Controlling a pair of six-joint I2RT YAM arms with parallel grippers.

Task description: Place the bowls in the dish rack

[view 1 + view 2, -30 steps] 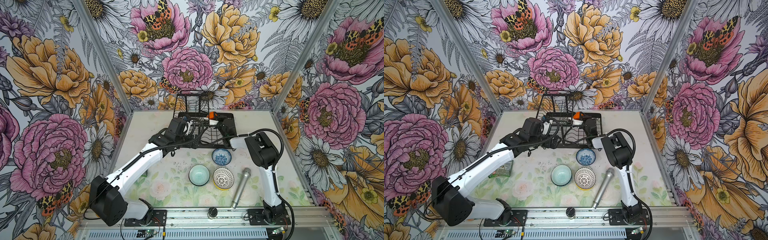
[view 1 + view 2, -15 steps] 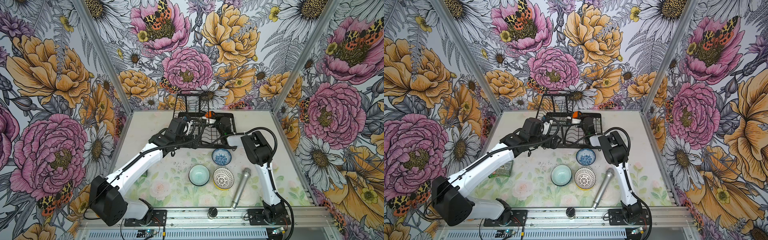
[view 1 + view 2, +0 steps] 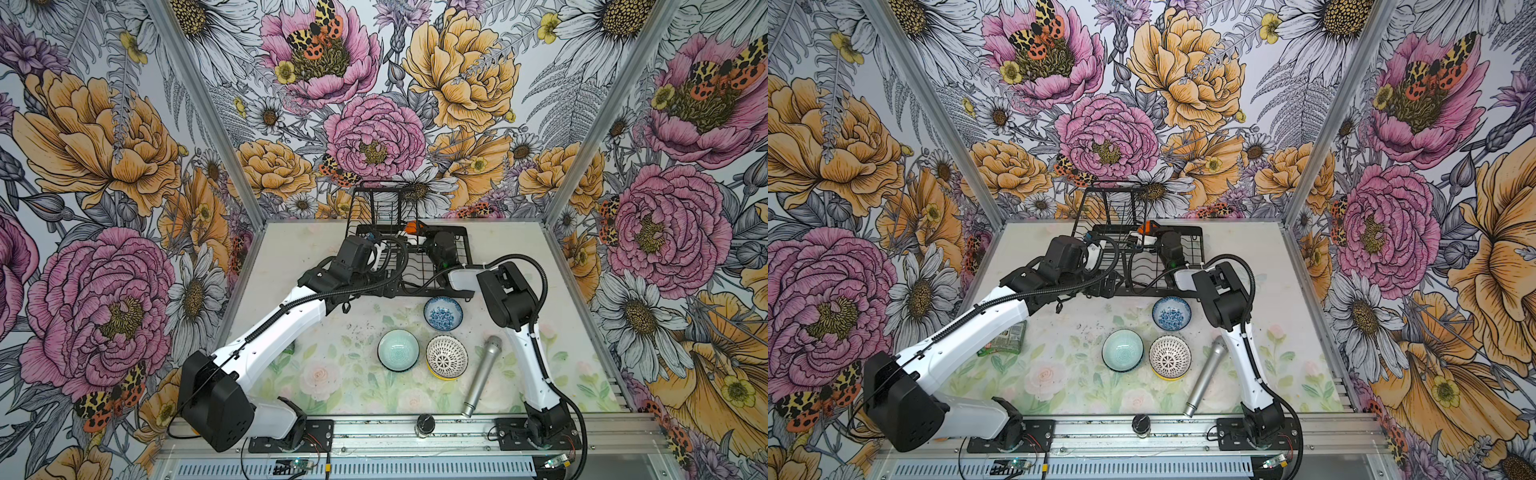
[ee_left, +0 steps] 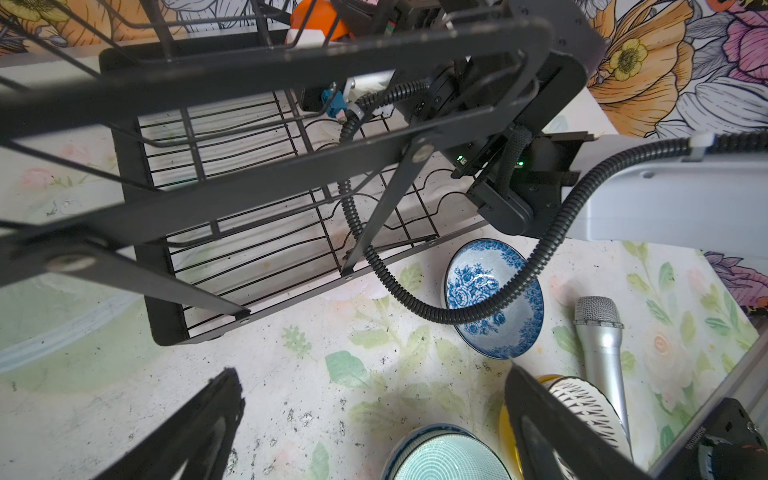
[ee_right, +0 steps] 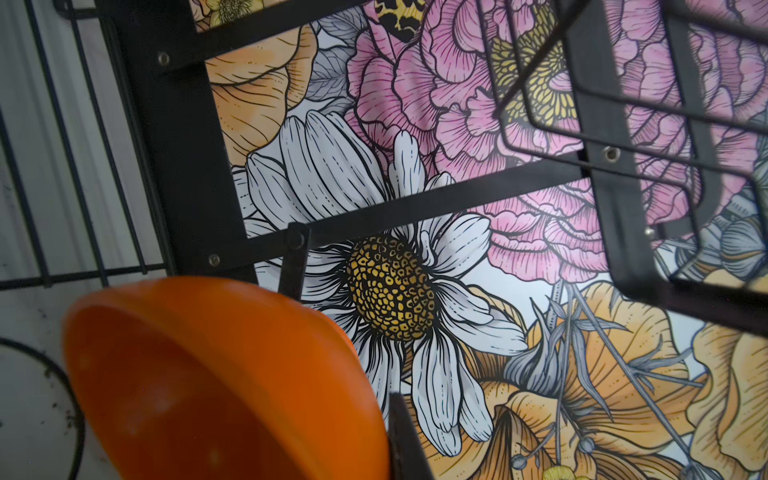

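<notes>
Orange bowl going in, four bowls left.
Right gripper (image 3: 415,237) clamps the orange bowl (image 3: 413,227) over the rack (image 3: 467,249), which looks empty. Left gripper (image 4: 374,436) is spread wide, holding nothing. Floral bowl (image 3: 443,313), teal bowl (image 3: 398,349) and lattice bowl (image 3: 446,357), nested in the yellow bowl (image 3: 444,376), sit mid-bench.

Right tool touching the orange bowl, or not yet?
Touching. Right wrist view: the orange bowl butts against the dark finger of the right tool, which is shut on the bowl's rim.
</notes>
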